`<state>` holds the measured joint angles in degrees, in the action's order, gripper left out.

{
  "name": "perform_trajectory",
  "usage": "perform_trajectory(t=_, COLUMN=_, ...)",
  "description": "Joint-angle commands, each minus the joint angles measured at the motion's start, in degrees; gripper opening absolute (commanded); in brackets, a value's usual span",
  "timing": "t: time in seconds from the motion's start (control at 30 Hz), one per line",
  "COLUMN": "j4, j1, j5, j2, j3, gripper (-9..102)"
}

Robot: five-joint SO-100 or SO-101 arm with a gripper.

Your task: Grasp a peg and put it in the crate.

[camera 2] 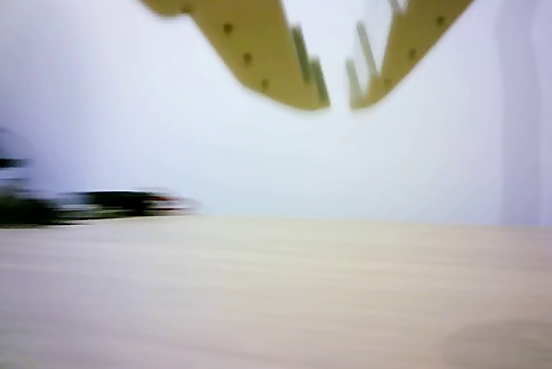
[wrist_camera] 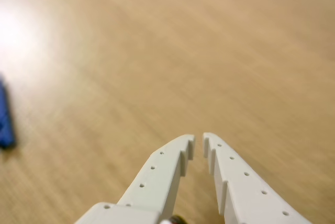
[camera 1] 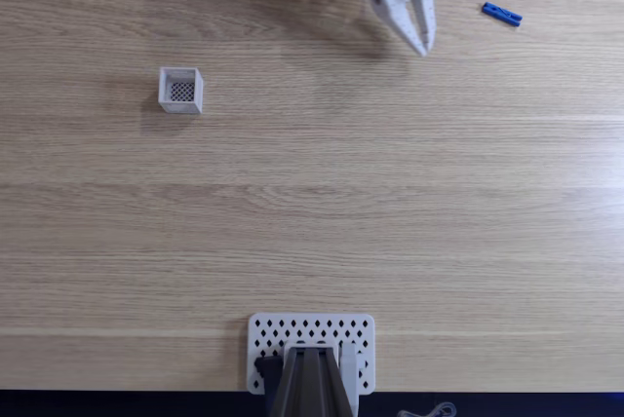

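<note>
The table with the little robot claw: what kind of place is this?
Probably a hobby or lab workbench: a bare wooden table, a small white gripper hanging above it, and only a blue peg and a tiny white crate laid out.

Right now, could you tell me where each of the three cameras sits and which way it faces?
Fixed view: above, looking straight down on the table; shows the gripper, peg and crate.
Other view: low near the tabletop, looking level across it; the gripper hangs from the top edge.
Wrist view: on the arm, looking down past the gripper at the wood; the peg is at the left edge.
Shared: fixed and wrist views both show gripper and peg.
</note>
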<state>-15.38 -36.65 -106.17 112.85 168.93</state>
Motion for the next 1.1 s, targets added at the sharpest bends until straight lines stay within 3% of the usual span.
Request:
perform_trajectory(t=0.0, j4=16.0, j1=-4.39, j5=5.63, j2=-1.58, j3=-12.13, gripper=0)
perform_trajectory(t=0.13, j4=37.35, j1=-8.44, j5=12.83, j2=-1.49, j3=-23.99, gripper=0)
perform_trajectory(t=0.27, j4=57.48, j1=-14.41, j5=13.89, j2=-1.49, j3=-36.21, gripper=0)
perform_trajectory(t=0.4, j4=70.58, j1=-18.72, j5=13.89, j2=-2.02, j3=-45.97, gripper=0)
perform_trajectory(t=0.73, j4=65.3, j1=-19.86, j5=15.29, j2=-10.55, j3=-49.13, gripper=0)
perform_trajectory(t=1.07, j4=63.02, j1=-24.96, j5=23.82, j2=-10.37, j3=-49.75, gripper=4)
